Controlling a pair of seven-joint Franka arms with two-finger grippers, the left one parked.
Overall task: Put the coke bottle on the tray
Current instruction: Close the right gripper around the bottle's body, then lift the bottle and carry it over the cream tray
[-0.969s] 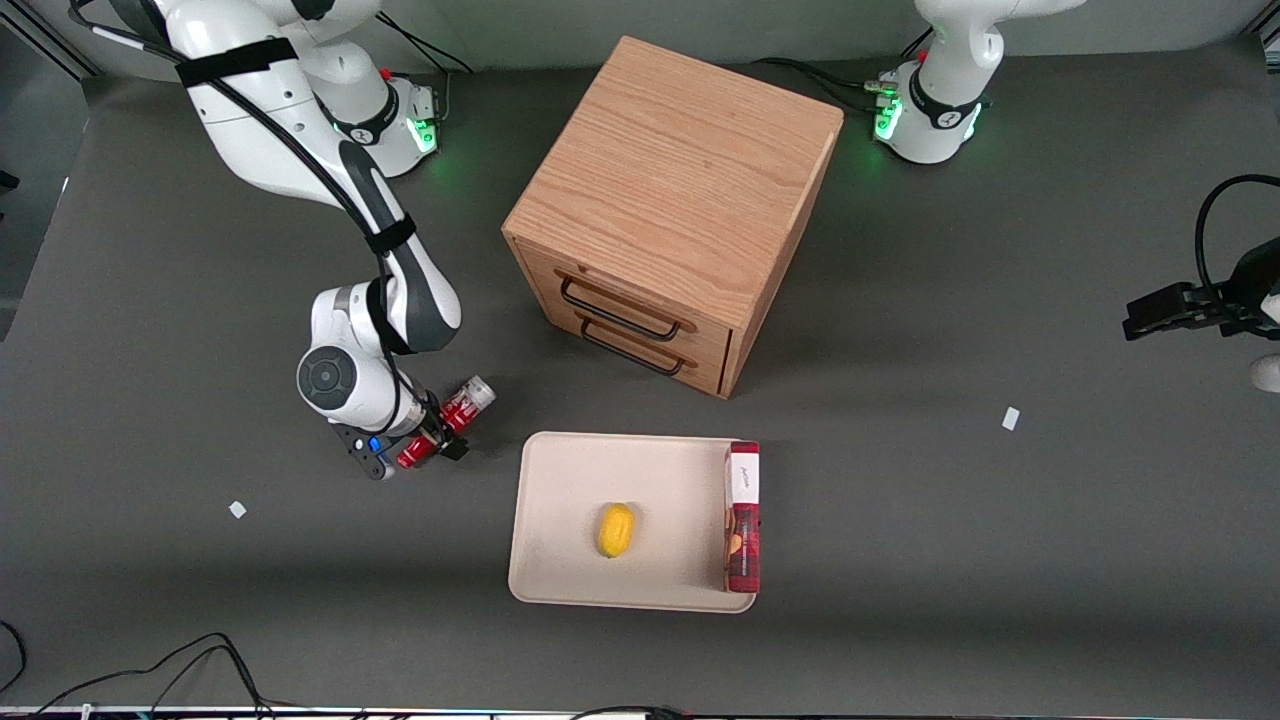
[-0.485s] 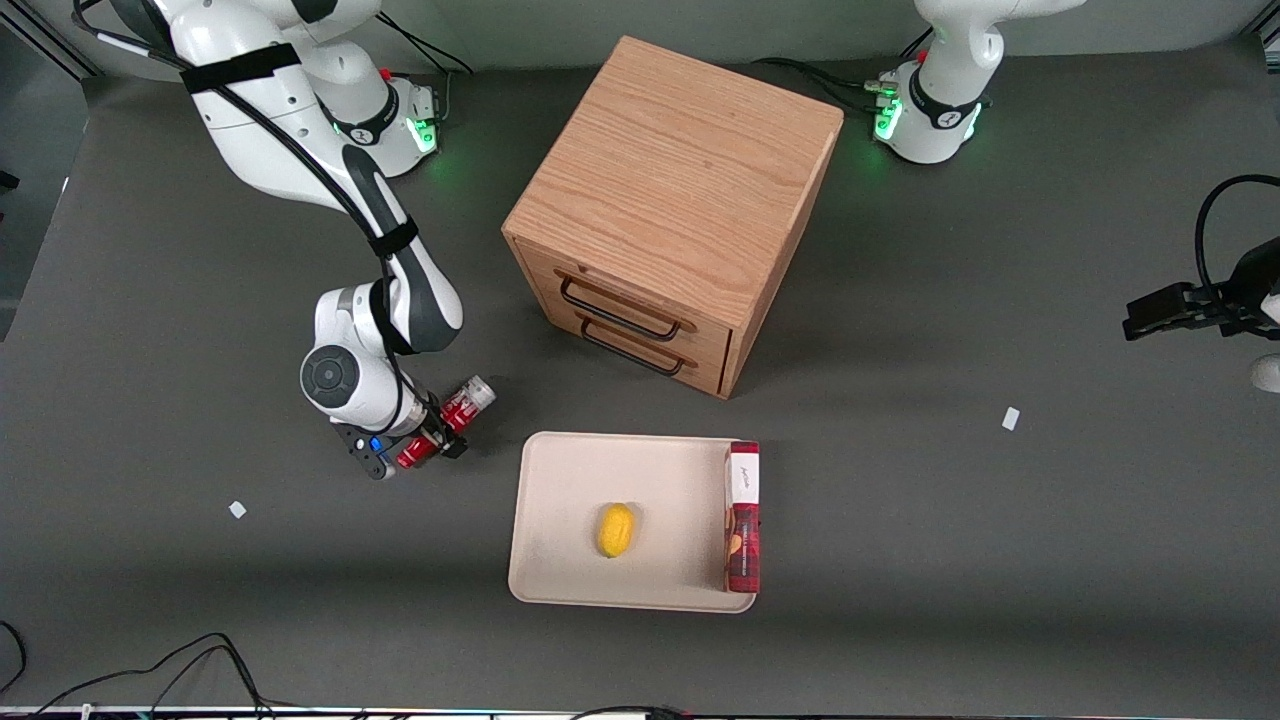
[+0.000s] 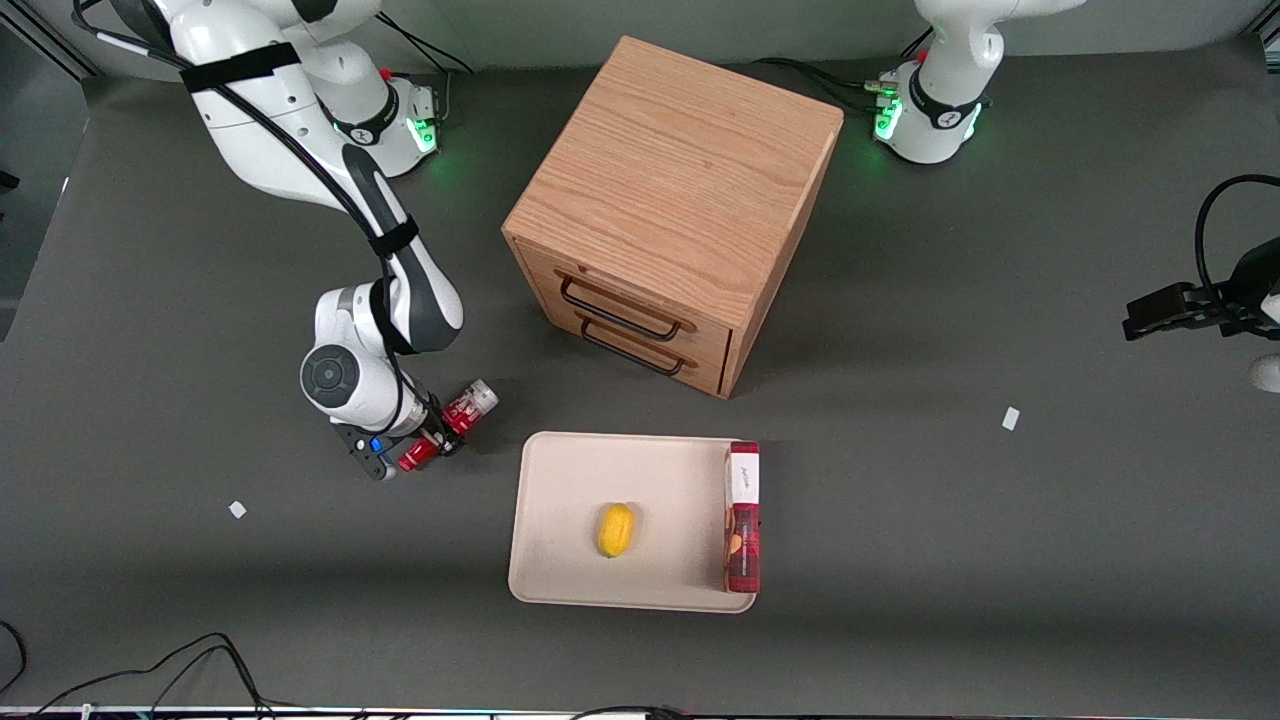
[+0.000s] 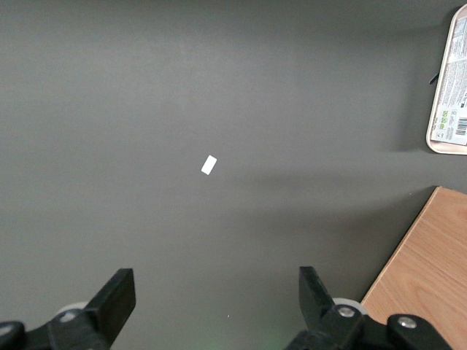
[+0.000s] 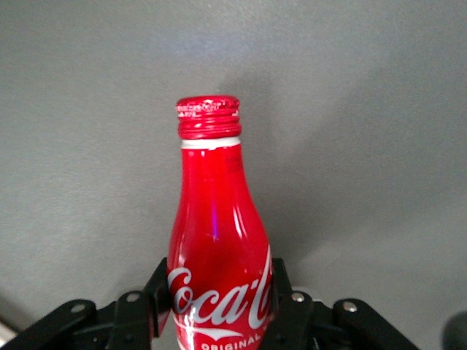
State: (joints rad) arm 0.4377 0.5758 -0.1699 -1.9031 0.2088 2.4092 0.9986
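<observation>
The coke bottle [image 3: 464, 411] is red with a white script logo, its silver base end pointing toward the cabinet and its red cap nearer the front camera. It lies roughly level, low at the table. My right gripper [image 3: 437, 433] is shut on the bottle's body, beside the tray's short edge on the working arm's end. In the right wrist view the bottle [image 5: 217, 219] sits between the black fingers [image 5: 155, 293], cap pointing away from the wrist. The cream-beige tray [image 3: 570, 480] lies in front of the cabinet, nearer the front camera.
On the tray lie a yellow lemon [image 3: 616, 530] and a long red box with a white end [image 3: 742, 515] along one rim. The wooden drawer cabinet [image 3: 680, 200] stands mid-table. Small white scraps [image 3: 237, 509] [image 3: 1011, 418] lie on the grey table.
The bottle has shifted slightly as the gripper closed on it, its base end a little nearer the front camera. The arm has barely moved.
</observation>
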